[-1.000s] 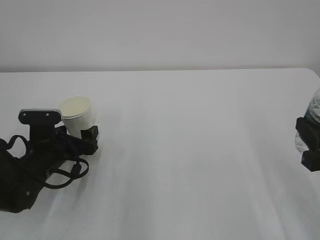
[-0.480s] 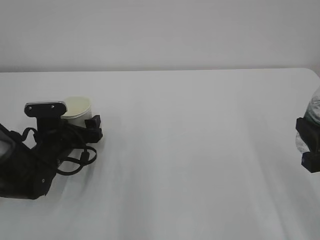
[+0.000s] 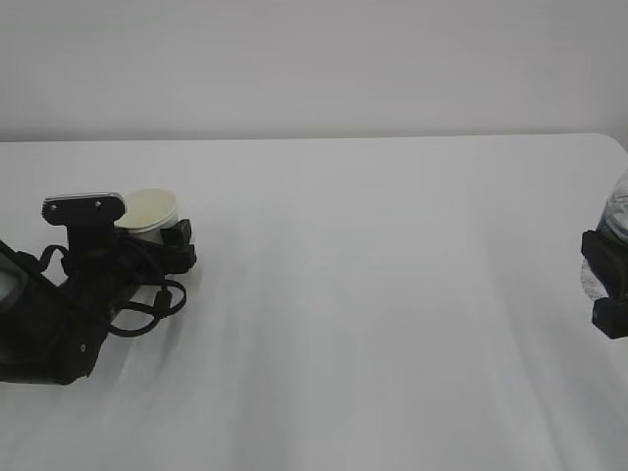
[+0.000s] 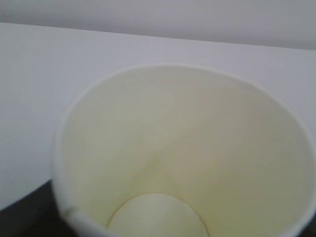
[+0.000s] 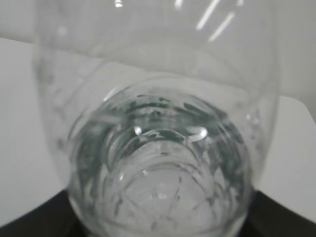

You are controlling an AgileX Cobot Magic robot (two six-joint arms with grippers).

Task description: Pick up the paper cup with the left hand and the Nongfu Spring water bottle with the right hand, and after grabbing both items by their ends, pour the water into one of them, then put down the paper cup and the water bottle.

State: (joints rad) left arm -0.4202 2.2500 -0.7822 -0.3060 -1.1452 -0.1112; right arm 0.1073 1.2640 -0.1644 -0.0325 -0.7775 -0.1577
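paper cup (image 3: 149,212): standing upright on the white table (image 3: 392,294) at the far left, its cream inside filling the left wrist view (image 4: 182,158), nothing lying in it
left hand (image 3: 157,257): lying low around the cup's base with its jaws standing wide on either side; whether the fingers are touching the cup wall is not showing
water bottle (image 3: 616,218): sitting at the right edge of the exterior view, mostly cut off; in the right wrist view (image 5: 158,163) its clear ribbed body is filling the frame
right hand (image 3: 608,285): gripping the bottle partway open, black jaw parts flanking its lower body
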